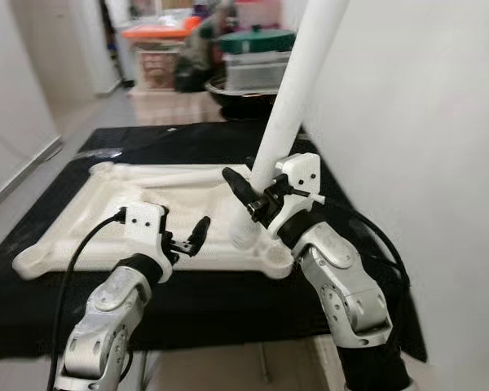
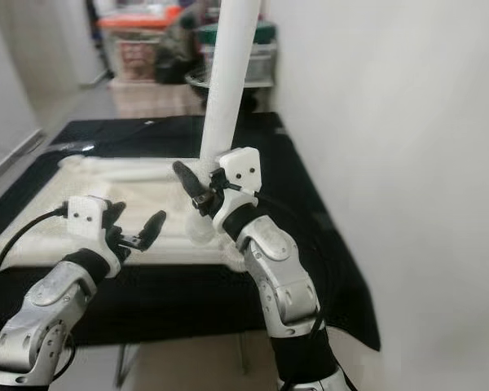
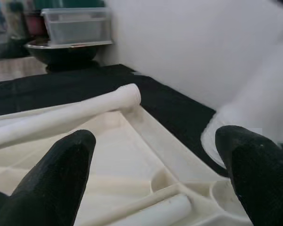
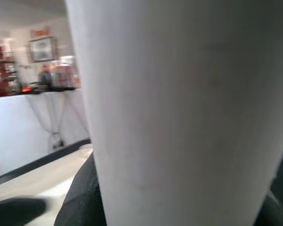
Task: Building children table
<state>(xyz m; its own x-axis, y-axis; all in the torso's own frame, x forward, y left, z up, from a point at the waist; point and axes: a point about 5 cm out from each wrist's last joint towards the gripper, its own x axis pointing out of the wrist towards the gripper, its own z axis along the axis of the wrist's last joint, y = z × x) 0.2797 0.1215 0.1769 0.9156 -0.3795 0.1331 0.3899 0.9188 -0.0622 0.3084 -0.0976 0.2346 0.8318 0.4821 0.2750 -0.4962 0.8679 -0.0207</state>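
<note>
A cream-white tabletop (image 1: 171,213) lies underside up on a black cloth (image 1: 212,305), and a white table leg (image 1: 297,90) is held in the air above the panel's right side, leaning slightly toward 1 o'clock. The right gripper (image 1: 257,199) is clamped on the lower part of that leg, just above its free lower end, one black finger showing at the leg's 9 o'clock side. The left gripper (image 1: 187,239) hovers over the panel's near edge at 6 o'clock, its fingers (image 3: 61,181) spread apart and holding nothing; another leg (image 3: 66,115) lies flat on the panel beyond them.
</note>
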